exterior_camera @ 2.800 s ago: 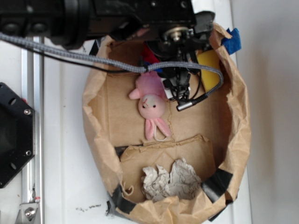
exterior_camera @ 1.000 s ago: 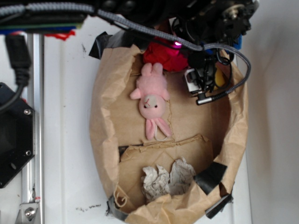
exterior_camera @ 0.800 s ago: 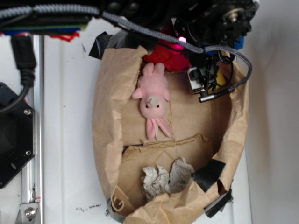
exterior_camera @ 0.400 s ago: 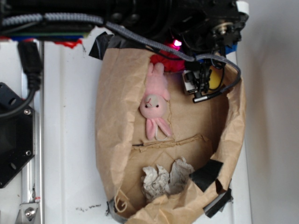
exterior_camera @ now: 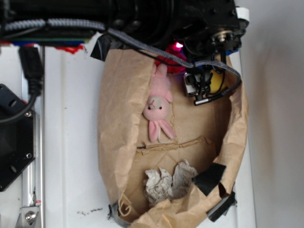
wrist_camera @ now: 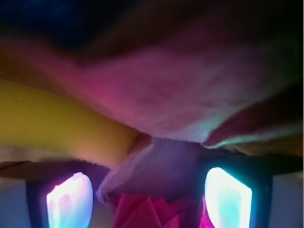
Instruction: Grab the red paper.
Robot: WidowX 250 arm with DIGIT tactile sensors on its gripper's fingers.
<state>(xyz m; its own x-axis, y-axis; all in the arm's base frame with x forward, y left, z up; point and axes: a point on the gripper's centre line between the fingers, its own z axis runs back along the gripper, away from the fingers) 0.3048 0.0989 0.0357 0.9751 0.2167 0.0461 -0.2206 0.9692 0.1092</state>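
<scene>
Gripper (wrist_camera: 147, 197) fingers are spread wide apart, and the red paper (wrist_camera: 145, 216) sits between them, at the top end of the bag under the arm. A moment ago more red showed. Now the arm hides most of it, so I think a squeeze comes next. I count one brown bag (exterior_camera: 118, 118), one pink bunny (exterior_camera: 158, 107), two grey paper balls (exterior_camera: 171, 183) and one red paper.
</scene>
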